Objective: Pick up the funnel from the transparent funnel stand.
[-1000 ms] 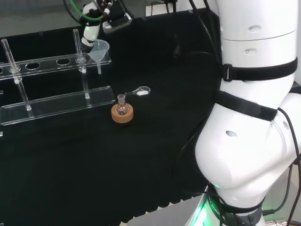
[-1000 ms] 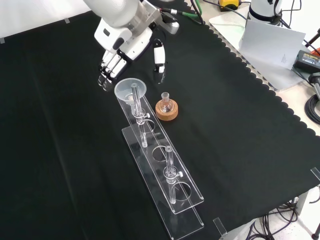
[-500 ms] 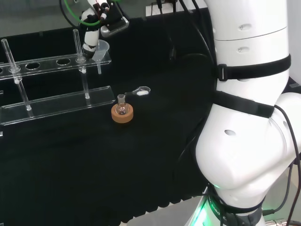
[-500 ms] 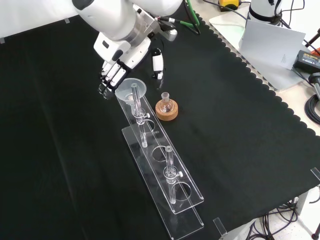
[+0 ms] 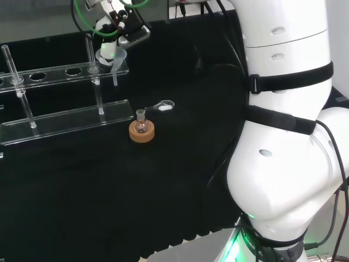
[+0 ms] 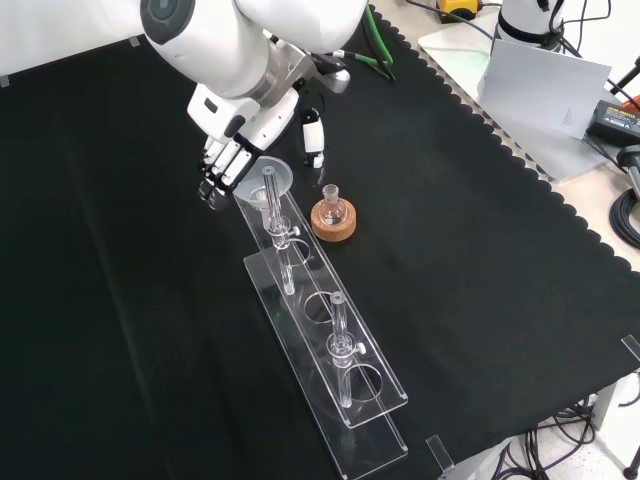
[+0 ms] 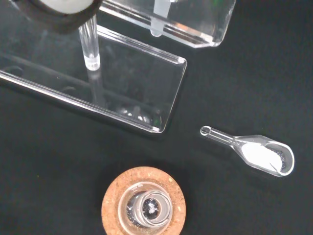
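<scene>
The clear funnel (image 6: 251, 181) sits in the end hole of the transparent funnel stand (image 6: 322, 352), its stem hanging below the top shelf (image 5: 115, 77). The hand (image 6: 240, 112) hovers over that end of the stand. Its straight fingers (image 6: 218, 170) reach down beside the funnel's rim on the left in the front view. The thumb (image 6: 314, 136) stands apart on the other side. In the head view the hand (image 5: 110, 28) is just above the funnel (image 5: 118, 59). In the wrist view the funnel's stem (image 7: 156, 22) pokes through the stand's shelf (image 7: 205, 29).
A small round flask on a cork ring (image 6: 332, 217) stands right of the stand's far end in the front view. A clear scoop with white powder (image 7: 257, 153) lies on the cloth beyond it. Two upright posts (image 6: 340, 345) rise from the stand. The arm's white links (image 5: 283, 136) fill the head view's right.
The hand has come down and closer to the funnel, so its fingers now reach the rim. The funnel, stand, flask and scoop have not moved.
</scene>
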